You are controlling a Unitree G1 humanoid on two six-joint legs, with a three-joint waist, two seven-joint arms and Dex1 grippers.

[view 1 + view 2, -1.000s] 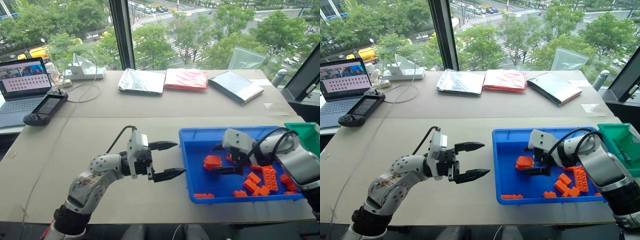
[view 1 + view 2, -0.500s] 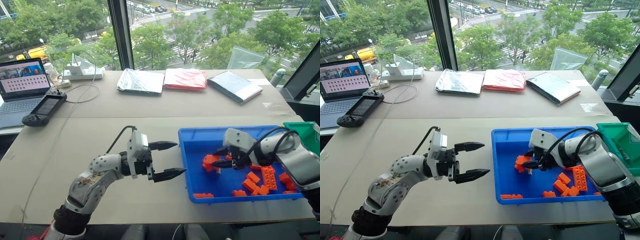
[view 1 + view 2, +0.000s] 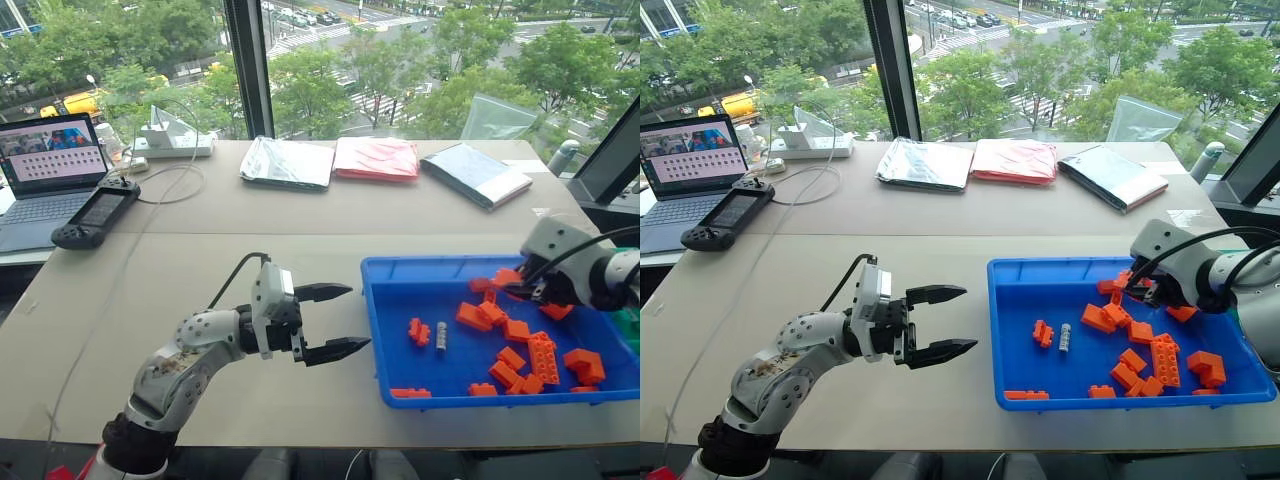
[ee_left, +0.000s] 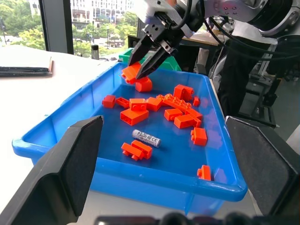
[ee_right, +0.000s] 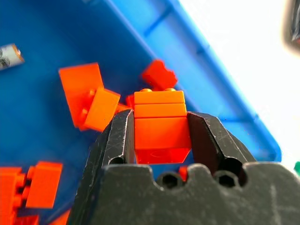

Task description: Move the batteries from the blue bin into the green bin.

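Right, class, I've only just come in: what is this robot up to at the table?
It is sorting a blue bin of orange bricks. The right gripper is shut on an orange brick above the bin's far end, not a battery. One battery lies loose on the bin floor. The left gripper hangs open beside the bin, empty. The green bin stands just beyond.
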